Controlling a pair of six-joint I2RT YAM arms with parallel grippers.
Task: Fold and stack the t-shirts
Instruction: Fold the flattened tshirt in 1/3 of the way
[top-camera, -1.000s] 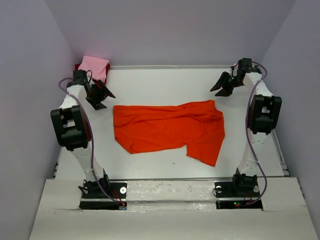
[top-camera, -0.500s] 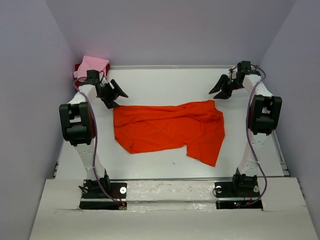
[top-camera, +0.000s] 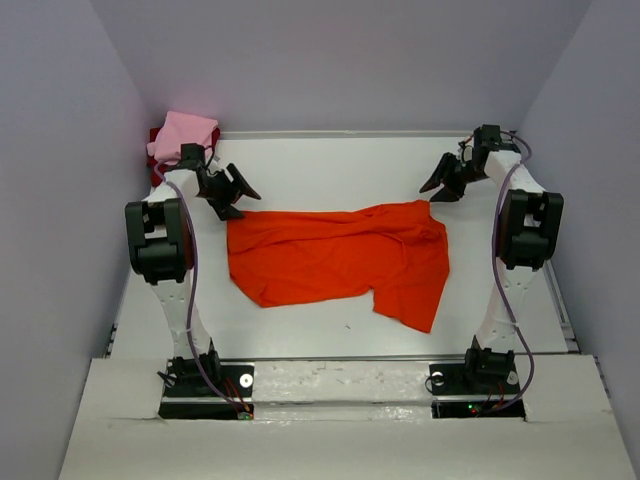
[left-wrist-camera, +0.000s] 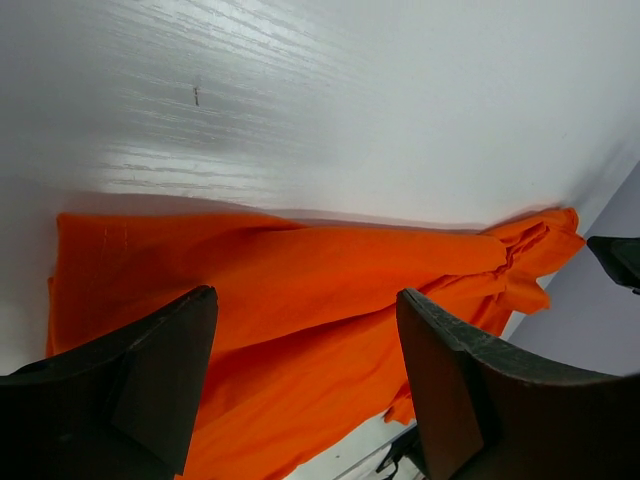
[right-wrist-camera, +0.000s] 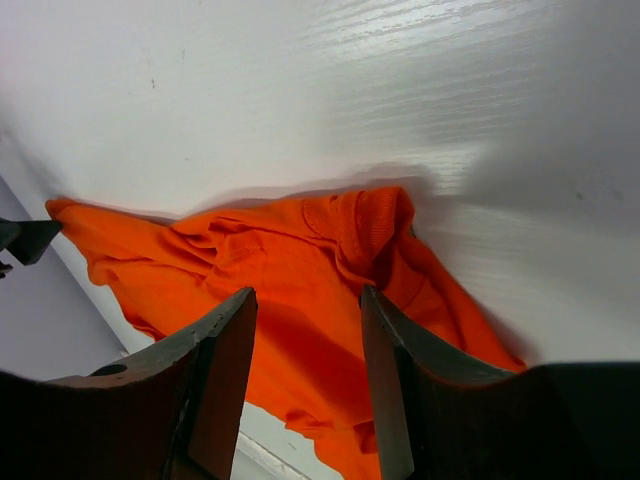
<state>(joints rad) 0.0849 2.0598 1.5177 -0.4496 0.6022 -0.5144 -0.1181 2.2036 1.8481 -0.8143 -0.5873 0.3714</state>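
The bright orange-red t-shirt (top-camera: 335, 258) lies spread and wrinkled across the middle of the white table, partly folded. It also shows in the left wrist view (left-wrist-camera: 300, 300) and the right wrist view (right-wrist-camera: 300, 270). My left gripper (top-camera: 240, 195) is open and empty, hovering just above the shirt's far left corner. My right gripper (top-camera: 437, 187) is open and empty, just above the shirt's far right corner. The light pink t-shirt (top-camera: 183, 133) lies folded on the dark red t-shirt (top-camera: 156, 137) at the far left corner.
Grey walls close the table (top-camera: 330, 165) on the left, back and right. The arm bases (top-camera: 205, 378) stand at the near edge.
My left gripper has swung right and towards the shirt's far left corner. My right gripper has barely moved. The shirt has not moved.
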